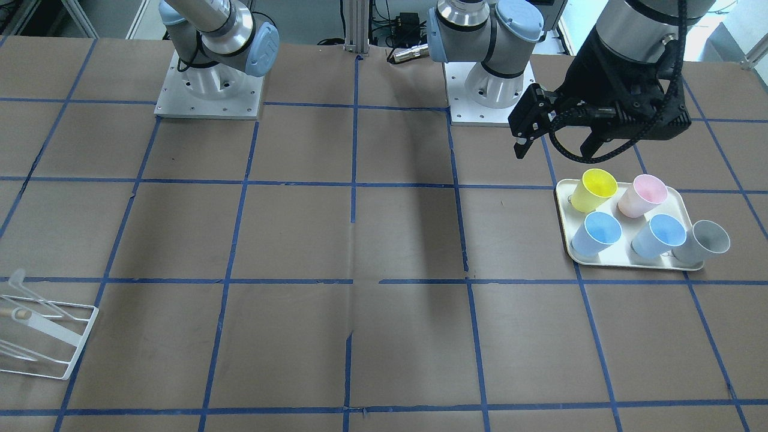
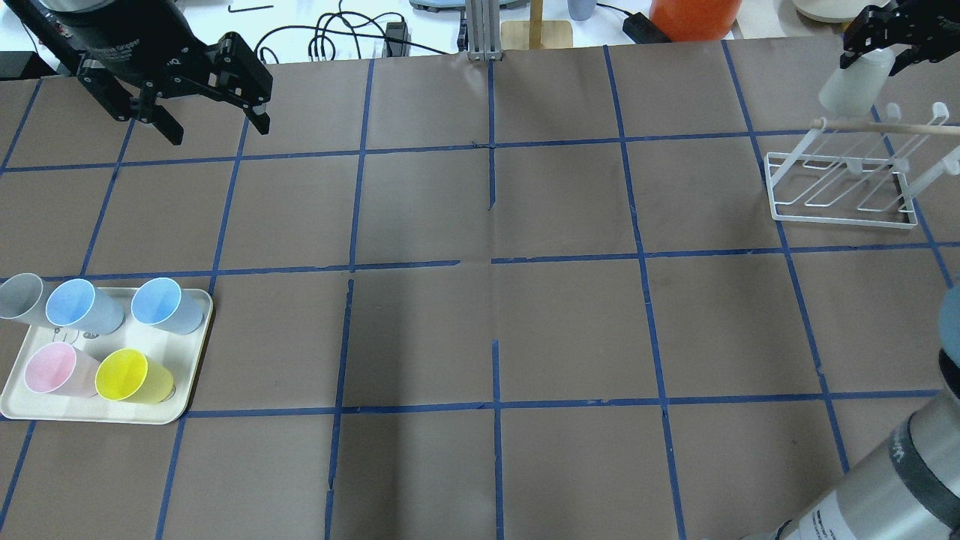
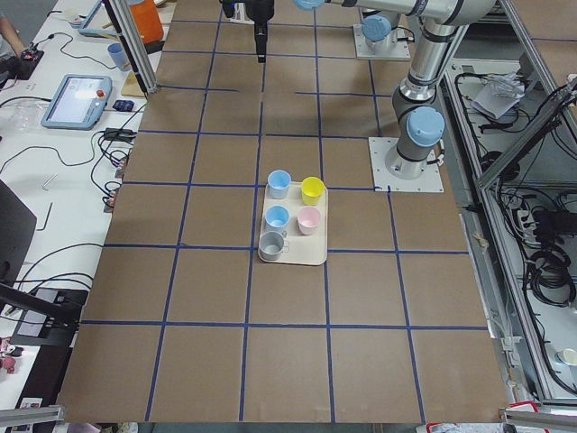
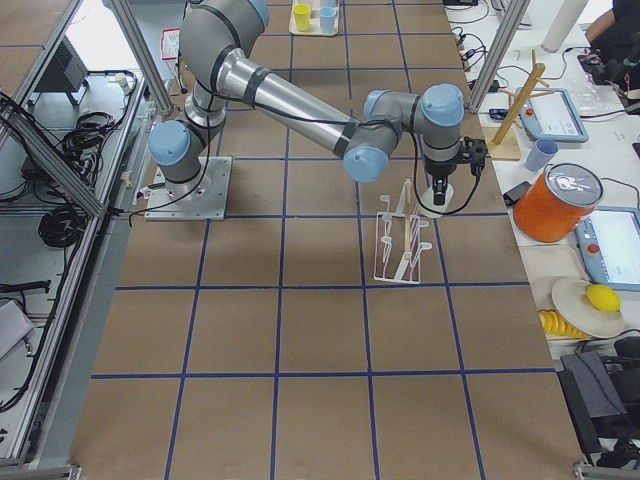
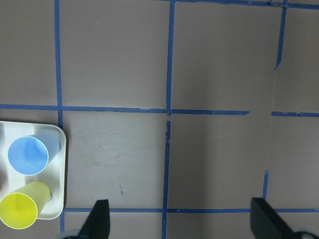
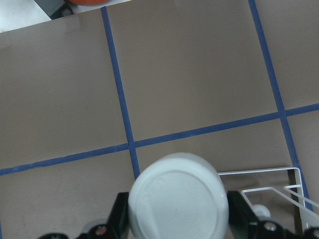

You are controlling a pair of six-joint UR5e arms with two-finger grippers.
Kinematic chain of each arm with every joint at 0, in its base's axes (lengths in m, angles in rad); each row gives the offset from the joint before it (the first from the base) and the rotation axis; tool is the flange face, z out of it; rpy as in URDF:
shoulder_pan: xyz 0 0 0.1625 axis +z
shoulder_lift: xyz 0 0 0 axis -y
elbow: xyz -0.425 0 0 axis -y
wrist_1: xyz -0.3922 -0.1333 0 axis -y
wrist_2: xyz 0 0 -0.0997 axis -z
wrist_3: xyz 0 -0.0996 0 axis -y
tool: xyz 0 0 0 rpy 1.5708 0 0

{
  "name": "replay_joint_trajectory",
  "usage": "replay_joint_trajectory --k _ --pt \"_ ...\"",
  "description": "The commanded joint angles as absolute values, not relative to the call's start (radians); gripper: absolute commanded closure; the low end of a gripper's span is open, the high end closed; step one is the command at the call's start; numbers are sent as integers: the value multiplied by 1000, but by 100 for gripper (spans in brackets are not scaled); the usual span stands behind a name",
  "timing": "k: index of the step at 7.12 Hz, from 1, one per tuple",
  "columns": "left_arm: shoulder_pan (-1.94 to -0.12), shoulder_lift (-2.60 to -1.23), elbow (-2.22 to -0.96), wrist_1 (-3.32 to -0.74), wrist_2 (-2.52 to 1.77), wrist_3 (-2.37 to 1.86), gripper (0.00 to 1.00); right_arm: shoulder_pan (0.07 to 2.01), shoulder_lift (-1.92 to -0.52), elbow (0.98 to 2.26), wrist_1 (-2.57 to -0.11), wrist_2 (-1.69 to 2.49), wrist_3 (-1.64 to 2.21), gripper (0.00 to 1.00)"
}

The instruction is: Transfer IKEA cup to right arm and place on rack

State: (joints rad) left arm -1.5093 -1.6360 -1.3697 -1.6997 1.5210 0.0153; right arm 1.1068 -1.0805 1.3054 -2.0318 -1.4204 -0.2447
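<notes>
My right gripper (image 2: 876, 51) is shut on the IKEA cup (image 2: 853, 84), a pale off-white tumbler. It holds the cup in the air just beyond the rack's far left corner. In the right wrist view the cup's closed base (image 6: 178, 196) fills the space between the black fingers (image 6: 119, 219). The white wire rack (image 2: 844, 210) stands on the table below, and also shows in the front view (image 1: 66, 354) and the right side view (image 4: 400, 250). My left gripper (image 2: 217, 131) is open and empty, high over the table beyond the cream tray (image 2: 97, 409).
The tray holds a yellow cup (image 2: 133, 375), a pink cup (image 2: 56, 369) and two blue cups (image 2: 161, 304). A grey cup (image 2: 22, 296) sits at its corner. A thin wooden rod (image 2: 885, 127) crosses over the rack. An orange container (image 2: 694, 19) stands past the table's far edge.
</notes>
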Motion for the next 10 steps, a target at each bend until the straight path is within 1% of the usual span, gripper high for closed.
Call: replay_joint_trajectory --k 1,5,6,7,8,9,10 --pt "-1508 -1637 -1370 -1700 1520 15 0 1112 -1080 1308 -2022 -1420 -244 75" --pt "-1509 -1637 -1371 -1700 1519 14 0 1115 -1077 1322 -2017 -1407 -252 75" --pt "-1509 -1637 -1373 -1700 1522 15 0 1115 -1075 1334 -2020 -1405 -253 72" --pt "-1509 -1637 -1371 -1698 1520 14 0 1115 -1069 1338 -2022 -1407 -253 63" --pt "-1509 -1637 -1371 -1698 1519 14 0 1115 -1065 1339 -2020 -1407 -258 46" --pt "-1509 -1637 -1371 -1698 1519 14 0 1115 -1059 1339 -2022 -1407 -258 18" --pt "-1509 -1637 -1371 -1698 1519 14 0 1114 -1058 1339 -2020 -1408 -256 3"
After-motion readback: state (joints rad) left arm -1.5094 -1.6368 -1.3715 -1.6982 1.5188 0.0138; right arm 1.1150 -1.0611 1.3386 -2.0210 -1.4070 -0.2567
